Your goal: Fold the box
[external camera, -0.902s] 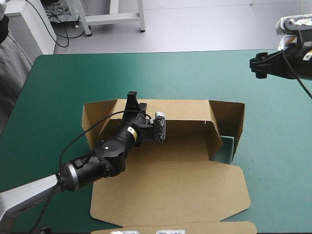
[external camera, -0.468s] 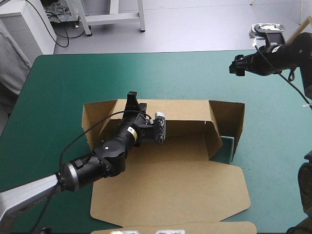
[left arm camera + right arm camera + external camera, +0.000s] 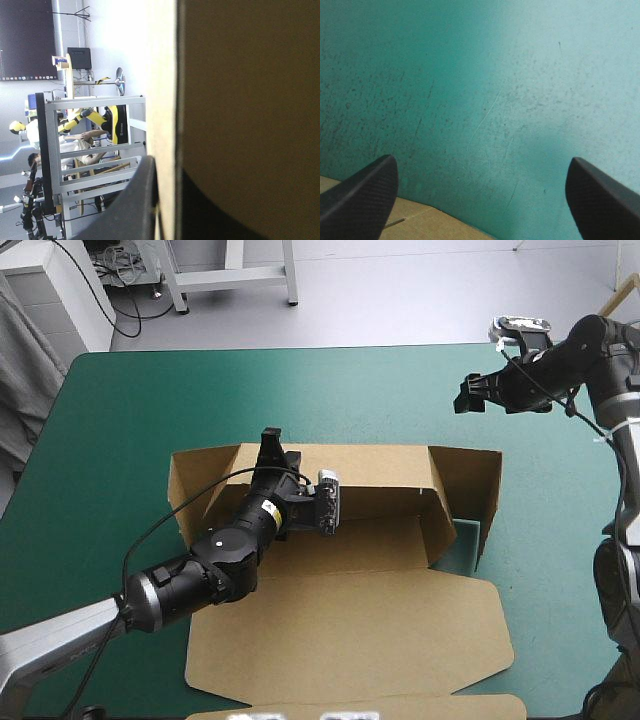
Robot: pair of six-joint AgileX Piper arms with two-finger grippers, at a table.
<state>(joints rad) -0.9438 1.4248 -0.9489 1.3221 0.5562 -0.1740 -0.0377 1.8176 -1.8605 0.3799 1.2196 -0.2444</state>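
The brown box (image 3: pixel 350 630) lies in the middle of the teal-green table, back wall and right wall raised, lid flat toward the front edge. My left gripper (image 3: pixel 270 444) is shut on the top edge of the back wall near its left end. In the left wrist view the board (image 3: pixel 250 100) runs between the black fingers (image 3: pixel 142 200), the left gripper (image 3: pixel 167 200) pinching its pale edge. My right gripper (image 3: pixel 468 397) hovers beyond the box's far right corner. In the right wrist view the right gripper (image 3: pixel 480 200) stands open over bare cover, a strip of box (image 3: pixel 430 225) beneath.
Bare teal-green cover (image 3: pixel 150 410) surrounds the box to the left, far side and right. A patch of cover (image 3: pixel 466 540) shows inside the box's right corner, behind the raised right wall (image 3: pixel 470 480).
My right arm has swung in from the table's far right edge toward the box's far right corner. The left gripper and the box have not moved.
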